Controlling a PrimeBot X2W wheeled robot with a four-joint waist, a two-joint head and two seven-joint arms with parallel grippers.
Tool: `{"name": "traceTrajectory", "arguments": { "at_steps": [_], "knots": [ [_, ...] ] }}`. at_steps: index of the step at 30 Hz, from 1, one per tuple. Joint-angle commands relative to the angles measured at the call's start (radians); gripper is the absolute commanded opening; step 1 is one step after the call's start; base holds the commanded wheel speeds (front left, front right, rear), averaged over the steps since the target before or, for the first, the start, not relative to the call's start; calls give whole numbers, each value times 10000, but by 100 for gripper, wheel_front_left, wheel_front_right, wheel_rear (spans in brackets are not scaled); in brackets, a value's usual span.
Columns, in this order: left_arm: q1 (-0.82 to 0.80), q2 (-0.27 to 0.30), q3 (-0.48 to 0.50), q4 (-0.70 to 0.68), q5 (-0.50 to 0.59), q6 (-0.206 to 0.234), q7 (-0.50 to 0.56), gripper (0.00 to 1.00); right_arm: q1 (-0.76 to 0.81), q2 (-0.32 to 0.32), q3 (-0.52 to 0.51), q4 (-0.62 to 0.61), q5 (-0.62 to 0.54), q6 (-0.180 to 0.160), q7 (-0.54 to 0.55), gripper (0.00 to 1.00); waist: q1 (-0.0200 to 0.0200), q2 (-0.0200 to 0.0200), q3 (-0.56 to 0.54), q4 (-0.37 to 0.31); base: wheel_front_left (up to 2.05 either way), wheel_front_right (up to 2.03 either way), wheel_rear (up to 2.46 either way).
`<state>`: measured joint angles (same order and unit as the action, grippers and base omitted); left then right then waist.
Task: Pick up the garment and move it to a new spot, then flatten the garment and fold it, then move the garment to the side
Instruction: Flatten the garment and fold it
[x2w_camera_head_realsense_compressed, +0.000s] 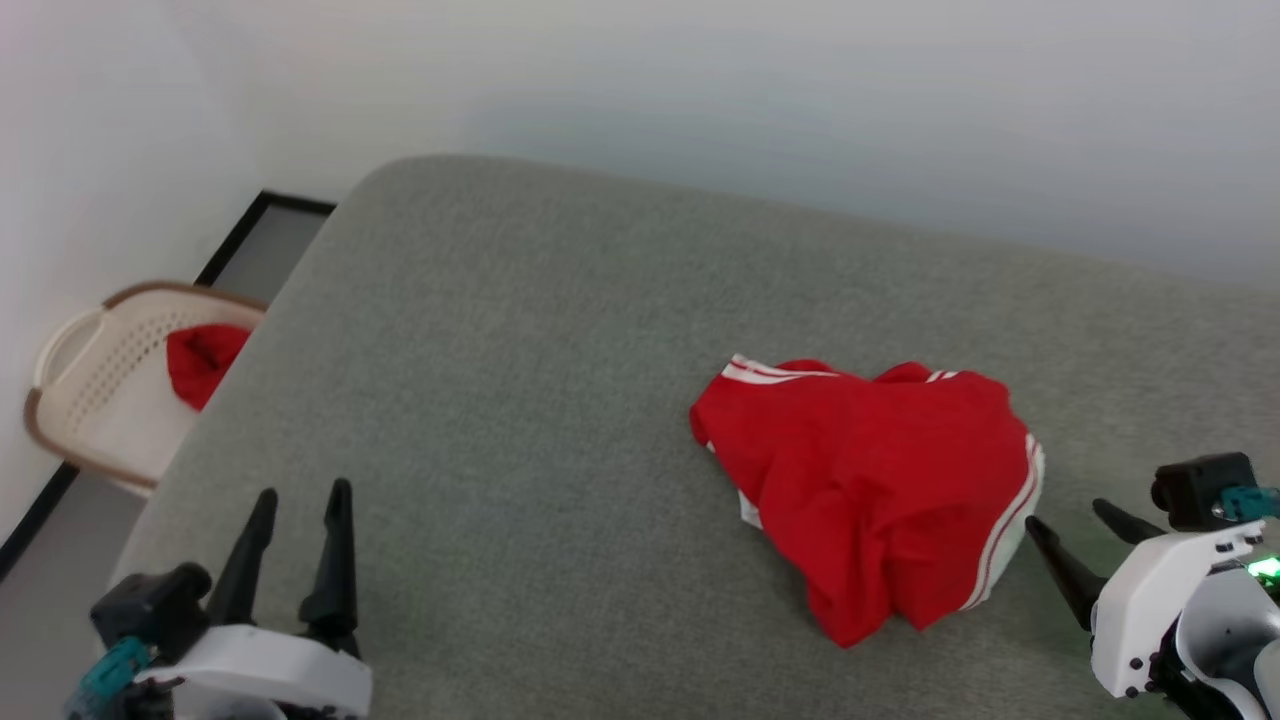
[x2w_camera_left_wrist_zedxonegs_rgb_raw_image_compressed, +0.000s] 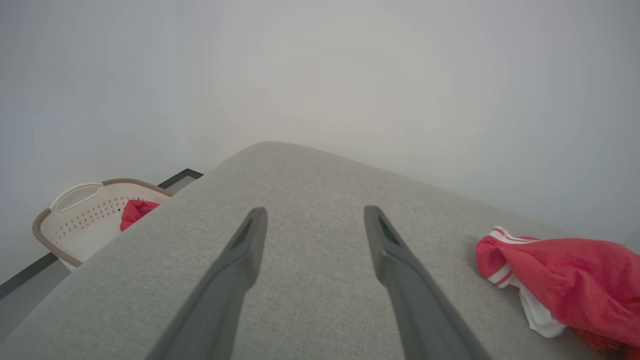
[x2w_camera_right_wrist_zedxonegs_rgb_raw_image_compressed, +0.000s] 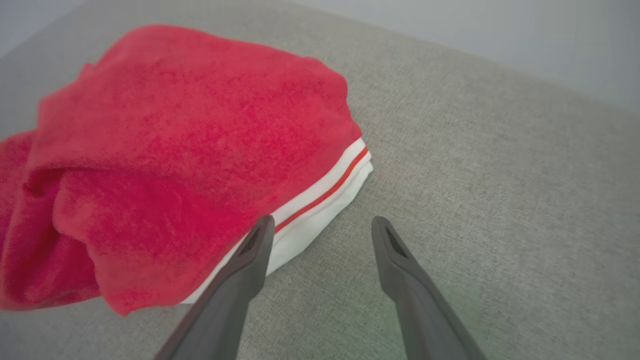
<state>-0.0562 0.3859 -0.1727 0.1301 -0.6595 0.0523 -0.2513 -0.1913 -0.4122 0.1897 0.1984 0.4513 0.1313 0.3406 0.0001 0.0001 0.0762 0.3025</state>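
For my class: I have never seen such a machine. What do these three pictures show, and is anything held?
A wheeled robot has two arms, each ending in a two-fingered pincer. One picture comes from a camera on its head; two from wrist cameras looking along the fingers. A crumpled red garment with white striped trim lies on a grey cushioned surface. The left pincer and right pincer are open and hold nothing; the right one is near the garment. Beside the surface stands a beige basket with a small red cloth.
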Motion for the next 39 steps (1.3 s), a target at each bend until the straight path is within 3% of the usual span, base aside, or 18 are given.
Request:
{"name": "traceTrajectory", "arguments": {
  "at_steps": [1,8,13,14,15,29,39],
  "knots": [
    [-174,-78,-28,55,64,-41,-54,100,-153,-75,49,2,128,-10,204,100,-1,-1,597,491,0,0,0],
    [-711,-451,-125,521,102,-298,-107,100,-454,-80,310,210,451,-10,1990,100,-1,-1,1086,708,0,0,0],
    [-940,-645,-82,815,111,-453,-119,100,-476,-9,620,396,484,-2,2620,100,-1,-1,1256,816,0,0,0],
    [-965,-682,-57,876,108,-472,-124,100,-484,-26,705,390,473,-2,2601,34,-1,-1,1272,829,0,0,0],
    [-994,-713,-31,918,107,-511,-129,100,-506,-74,808,371,476,-1,2565,0,-1,-1,1282,837,0,0,0],
    [-694,-836,631,1046,231,-720,-128,100,-1168,-900,1044,-194,538,-9,1946,0,-1,-1,873,384,0,0,0],
    [-416,-783,877,978,278,-765,-129,100,-1036,-1335,554,-489,322,-9,1881,0,-1,-1,385,-111,0,0,0]
  ]
}}
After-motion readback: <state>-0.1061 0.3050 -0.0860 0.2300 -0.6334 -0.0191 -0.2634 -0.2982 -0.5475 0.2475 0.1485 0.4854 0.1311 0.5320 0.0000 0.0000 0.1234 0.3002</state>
